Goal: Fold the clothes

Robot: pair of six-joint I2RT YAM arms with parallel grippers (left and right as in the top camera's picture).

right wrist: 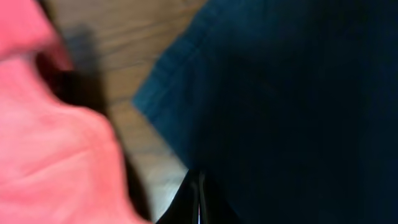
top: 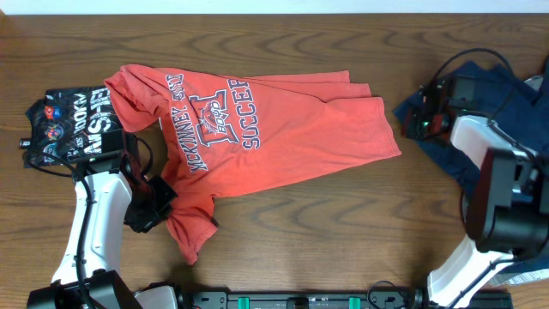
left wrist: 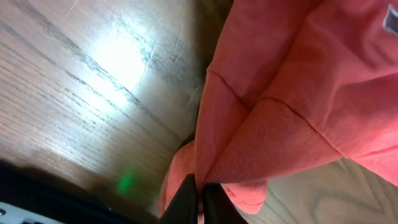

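Note:
The clothes, an orange-red T-shirt (top: 283, 129) with a navy-and-white soccer print facing up, lie spread askew across the table's middle, collar toward the left. My left gripper (top: 163, 196) sits at the shirt's lower left, by the sleeve. In the left wrist view it (left wrist: 202, 194) is shut on a bunched fold of the shirt (left wrist: 292, 99), lifted slightly off the wood. My right gripper (top: 412, 120) is off the shirt's right end, over a navy cloth. In the right wrist view its jaws (right wrist: 198, 182) are shut at that cloth's edge; whether fabric is pinched is unclear.
A folded black printed T-shirt (top: 69, 124) lies at the left, touching the shirt's shoulder. A navy cloth (top: 506, 94) is heaped at the right edge under the right arm, dark in the right wrist view (right wrist: 298, 93). Bare wood lies in front of the shirt.

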